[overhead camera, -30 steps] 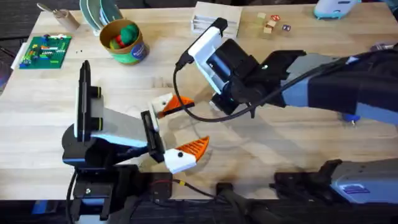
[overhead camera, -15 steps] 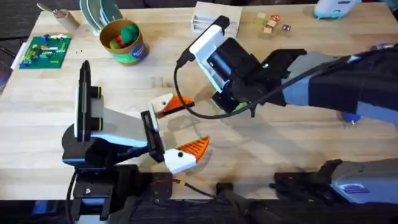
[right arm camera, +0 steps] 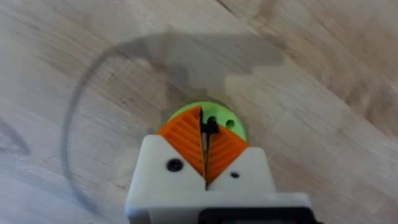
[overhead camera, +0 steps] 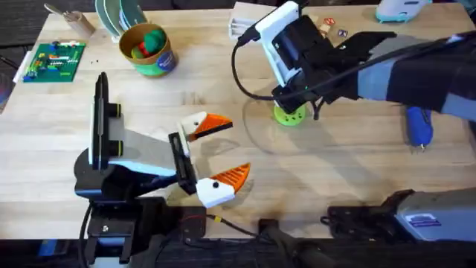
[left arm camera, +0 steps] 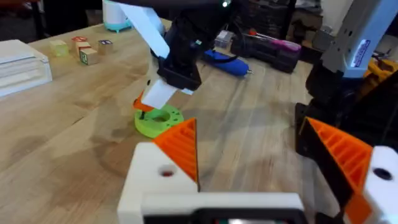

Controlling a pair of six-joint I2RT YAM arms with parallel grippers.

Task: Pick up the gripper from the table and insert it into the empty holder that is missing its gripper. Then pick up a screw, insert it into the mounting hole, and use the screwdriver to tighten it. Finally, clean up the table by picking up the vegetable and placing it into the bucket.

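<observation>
Overhead: right end effector (overhead camera: pixel 291 110) apparently over green disc (overhead camera: pixel 289 115).

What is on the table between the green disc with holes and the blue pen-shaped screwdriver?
Nothing; in the overhead view, only bare wooden table lies between the green disc and the blue screwdriver.

We see a light wooden table (overhead camera: pixel 163 97) holding a bucket (overhead camera: pixel 149 50), green toy-brick baseplate (overhead camera: pixel 53 61), green disc (overhead camera: pixel 289 115), blue screwdriver (overhead camera: pixel 419 126), white tray (overhead camera: pixel 242 22) and small blocks (overhead camera: pixel 326 28)
</observation>
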